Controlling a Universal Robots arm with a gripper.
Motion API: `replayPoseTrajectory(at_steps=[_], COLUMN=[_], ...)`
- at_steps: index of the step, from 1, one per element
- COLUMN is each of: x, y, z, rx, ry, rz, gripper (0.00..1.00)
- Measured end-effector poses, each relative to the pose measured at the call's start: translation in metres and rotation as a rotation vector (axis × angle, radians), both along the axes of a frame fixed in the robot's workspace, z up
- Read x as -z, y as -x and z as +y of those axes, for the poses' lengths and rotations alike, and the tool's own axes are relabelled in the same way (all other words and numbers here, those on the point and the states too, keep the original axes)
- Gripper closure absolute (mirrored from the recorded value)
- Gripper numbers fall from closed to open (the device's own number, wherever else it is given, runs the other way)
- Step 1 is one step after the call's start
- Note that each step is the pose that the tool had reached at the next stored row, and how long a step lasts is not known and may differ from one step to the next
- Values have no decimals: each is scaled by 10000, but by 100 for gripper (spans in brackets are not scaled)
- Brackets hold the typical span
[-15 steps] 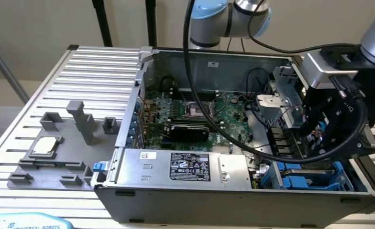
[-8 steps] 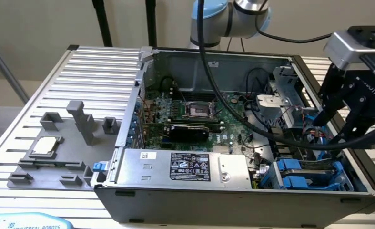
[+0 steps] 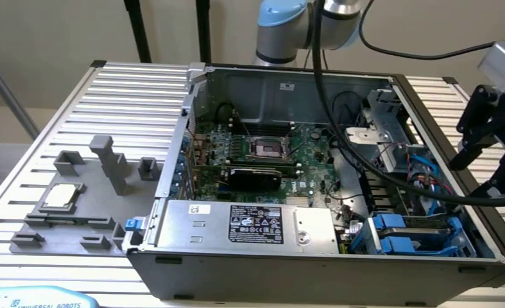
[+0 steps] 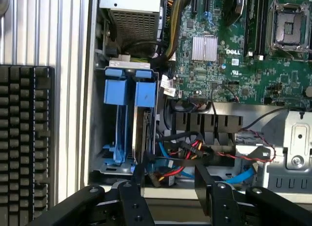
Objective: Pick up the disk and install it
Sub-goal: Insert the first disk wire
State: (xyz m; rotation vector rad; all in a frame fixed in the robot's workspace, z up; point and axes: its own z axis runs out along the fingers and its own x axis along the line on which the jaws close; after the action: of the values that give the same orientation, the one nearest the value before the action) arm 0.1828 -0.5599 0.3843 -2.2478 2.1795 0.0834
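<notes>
The disk stands edge-on in the drive cage at the corner of the open computer case [image 3: 192,96]. Its blue carrier [image 3: 402,234] shows beside a second blue carrier front. In the wrist view the two blue fronts sit side by side, and the grey edge of the disk [image 4: 146,131] runs down from one of them [image 4: 145,92]. My gripper [image 3: 479,176] hangs open above the case wall on the exterior view's right, off to the side of the cage. Its black fingers [image 4: 139,179] stand wide apart with nothing between them, clear of the carriers.
A grey power supply box [image 3: 252,224] with a sticker lies beside the drive cage. Red, orange and blue cables [image 4: 185,160] crowd the space by the disk. The motherboard [image 3: 269,154] fills the case floor. A grey fixture holding a silver chip [image 3: 62,196] sits outside on the slatted table. A black keyboard [image 4: 24,138] lies beyond the case wall.
</notes>
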Motion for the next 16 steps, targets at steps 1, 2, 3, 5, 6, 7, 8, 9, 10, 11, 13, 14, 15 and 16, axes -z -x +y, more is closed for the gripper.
replayPoseTrajectory(at_steps=[1,2,3,5,6,7,8,9,10,11,13,14,15,16], x=[3,12,26,61,78,97,115,134,151,168,195,204,213,219], y=[-35,-62,-83,-109,-115,-119,-121,-122,-123,-123,-123,-123,-120,-113], z=[-3,-7,-13,-32,-44,-62,-84,-111,-140,-170,-228,-252,-274,-291], rx=[-5,-14,-23,-47,-59,-69,-75,-80,-83,-85,-91,-96,-102,-112], ry=[0,-1,1,1,0,0,0,-1,-2,-6,-15,-17,-20,-22], rz=[9,19,34,56,62,67,70,73,76,79,83,84,84,84], gripper=[46,46,46,46,46,46,46,46,46,46,46,46,46,46])
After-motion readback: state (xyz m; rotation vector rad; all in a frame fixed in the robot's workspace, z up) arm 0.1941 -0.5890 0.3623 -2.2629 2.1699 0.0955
